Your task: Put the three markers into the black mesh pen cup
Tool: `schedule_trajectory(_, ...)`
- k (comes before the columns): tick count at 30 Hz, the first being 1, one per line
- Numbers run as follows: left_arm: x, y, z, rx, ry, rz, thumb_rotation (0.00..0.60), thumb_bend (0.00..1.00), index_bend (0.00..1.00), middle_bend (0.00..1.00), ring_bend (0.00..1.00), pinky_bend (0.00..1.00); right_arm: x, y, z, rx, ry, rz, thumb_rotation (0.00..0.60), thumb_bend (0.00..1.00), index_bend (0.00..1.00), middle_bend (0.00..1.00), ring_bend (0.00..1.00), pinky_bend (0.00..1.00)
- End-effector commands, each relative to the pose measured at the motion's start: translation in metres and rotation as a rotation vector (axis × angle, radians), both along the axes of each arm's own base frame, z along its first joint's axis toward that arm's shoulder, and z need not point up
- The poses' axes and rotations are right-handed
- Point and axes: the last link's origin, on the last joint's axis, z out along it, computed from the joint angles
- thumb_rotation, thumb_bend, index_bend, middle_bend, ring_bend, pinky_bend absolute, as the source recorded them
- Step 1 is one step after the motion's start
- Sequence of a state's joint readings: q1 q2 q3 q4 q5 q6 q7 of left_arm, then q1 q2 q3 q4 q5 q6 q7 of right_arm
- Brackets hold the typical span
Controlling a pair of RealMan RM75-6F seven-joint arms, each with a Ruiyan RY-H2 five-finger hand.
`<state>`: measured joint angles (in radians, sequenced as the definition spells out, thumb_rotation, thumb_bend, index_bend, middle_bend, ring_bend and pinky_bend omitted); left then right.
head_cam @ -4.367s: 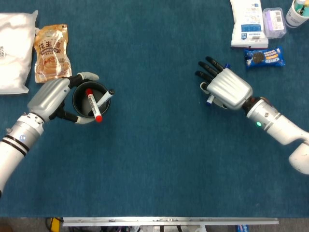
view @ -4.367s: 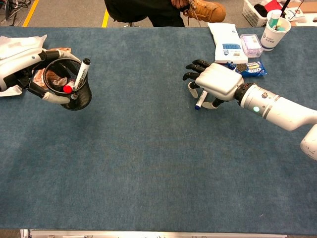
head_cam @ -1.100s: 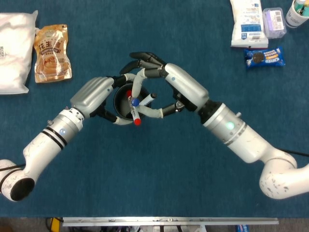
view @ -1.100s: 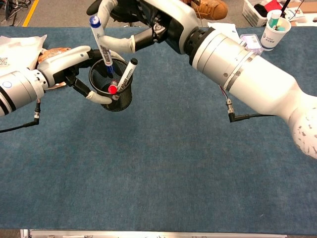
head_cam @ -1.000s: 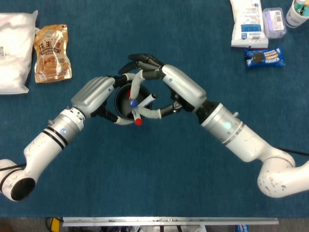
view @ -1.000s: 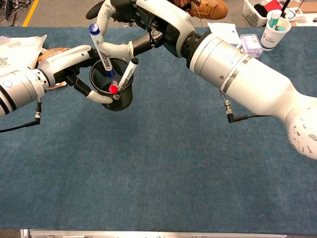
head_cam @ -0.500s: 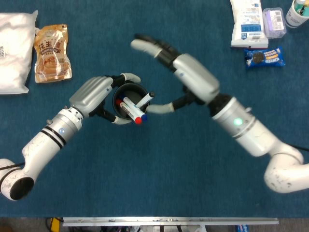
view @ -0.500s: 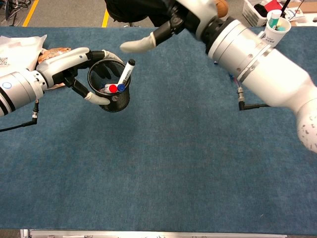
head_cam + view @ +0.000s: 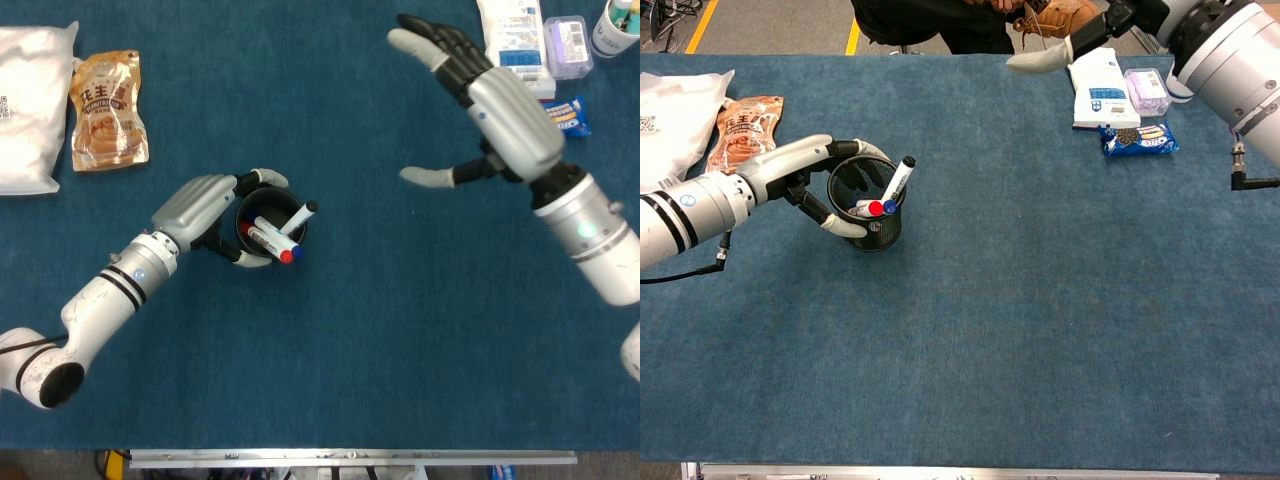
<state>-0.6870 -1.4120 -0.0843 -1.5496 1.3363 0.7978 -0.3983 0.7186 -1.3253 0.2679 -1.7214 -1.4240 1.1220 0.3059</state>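
On the table's left half, pen cup: black mesh pen cup (image 9: 270, 228) upright on the blue cloth table (image 9: 380, 340).
Markers: red-capped marker (image 9: 266, 241), blue-capped marker (image 9: 277, 235) and black-capped marker (image 9: 299, 217) all stand inside the cup, leaning toward its right rim.
Left hand: left hand (image 9: 203, 206) wraps around the cup's left side, fingers curled on its wall.
Right hand: right hand (image 9: 497, 104) raised near the far right corner, fingers spread wide, holding nothing.
Far left edge: orange snack pouch (image 9: 105, 110) beside a white bag (image 9: 30, 110).
Far right corner: cookie packet (image 9: 1137, 140) just in front of a white box (image 9: 1096, 87).
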Motion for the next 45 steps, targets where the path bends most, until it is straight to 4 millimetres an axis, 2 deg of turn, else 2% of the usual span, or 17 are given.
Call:
schedule_trajectory(1, -0.003, 0.000, -0.007, -0.013, 0.000, 0.010, 0.600, 0.14, 0.20, 0.36, 0.33, 0.26, -0.006, 0.000, 0.002, -0.005, 0.005, -0.010, 0.600, 0.03, 0.08, 0.01, 0.00, 0.00)
schedule_trajectory(8, -0.007, 0.000, -0.017, -0.033, 0.017, 0.011, 0.600, 0.14, 0.19, 0.31, 0.27, 0.24, -0.008, 0.001, 0.004, -0.006, 0.019, -0.007, 0.600, 0.03, 0.08, 0.01, 0.00, 0.00)
schedule_trajectory(10, -0.010, -0.001, -0.018, -0.048, 0.035, 0.007, 0.570, 0.14, 0.15, 0.26, 0.22, 0.22, -0.009, 0.001, 0.004, -0.010, 0.022, -0.005, 0.600, 0.03, 0.08, 0.01, 0.00, 0.00)
schedule_trajectory(11, -0.010, -0.001, -0.017, -0.051, 0.041, 0.003, 0.532, 0.14, 0.11, 0.20, 0.16, 0.19, -0.009, 0.001, 0.004, -0.011, 0.023, -0.004, 0.600, 0.03, 0.08, 0.01, 0.00, 0.00)
schedule_trajectory(14, -0.011, -0.001, -0.012, -0.037, 0.042, -0.012, 0.423, 0.14, 0.01, 0.06, 0.04, 0.14, -0.010, 0.000, 0.005, -0.017, 0.030, -0.005, 0.600, 0.03, 0.07, 0.01, 0.00, 0.00)
schedule_trajectory(16, -0.010, -0.001, -0.007, -0.022, 0.036, -0.021, 0.393, 0.13, 0.00, 0.02, 0.01, 0.12, -0.011, -0.001, 0.006, -0.023, 0.037, -0.006, 0.600, 0.03, 0.07, 0.01, 0.00, 0.00)
schedule_trajectory(20, -0.010, -0.001, 0.007, 0.009, 0.030, -0.040, 0.388, 0.13, 0.00, 0.00, 0.00, 0.11, -0.017, -0.002, 0.011, -0.038, 0.058, -0.013, 0.600, 0.03, 0.07, 0.01, 0.00, 0.00)
schedule_trajectory(23, -0.012, -0.001, 0.024, 0.046, 0.040, -0.058, 0.386, 0.13, 0.00, 0.00, 0.00, 0.11, -0.029, -0.001, 0.017, -0.046, 0.101, -0.036, 0.600, 0.04, 0.07, 0.01, 0.00, 0.00)
schedule_trajectory(25, -0.014, -0.001, 0.040, 0.080, 0.058, -0.068, 0.402, 0.13, 0.00, 0.00, 0.00, 0.11, -0.041, 0.001, 0.023, -0.051, 0.138, -0.065, 0.600, 0.06, 0.07, 0.01, 0.00, 0.00)
schedule_trajectory(29, -0.022, 0.000, 0.071, 0.174, 0.082, -0.059, 0.596, 0.14, 0.00, 0.01, 0.00, 0.11, -0.071, 0.009, 0.037, -0.093, 0.240, -0.122, 0.600, 0.11, 0.07, 0.04, 0.00, 0.00)
schedule_trajectory(32, -0.034, -0.002, 0.095, 0.273, 0.110, -0.031, 0.600, 0.14, 0.00, 0.04, 0.02, 0.11, -0.098, 0.022, 0.046, -0.139, 0.291, -0.197, 0.600, 0.15, 0.07, 0.05, 0.00, 0.00)
schedule_trajectory(38, -0.056, -0.012, 0.129, 0.436, 0.159, 0.038, 0.600, 0.14, 0.01, 0.07, 0.04, 0.11, -0.140, 0.049, 0.056, -0.191, 0.395, -0.308, 0.600, 0.19, 0.08, 0.07, 0.00, 0.00)
schedule_trajectory(45, -0.083, -0.046, 0.156, 0.612, 0.222, 0.119, 0.600, 0.14, 0.04, 0.10, 0.04, 0.11, -0.184, 0.090, 0.067, -0.236, 0.475, -0.435, 0.600, 0.20, 0.08, 0.07, 0.00, 0.00)
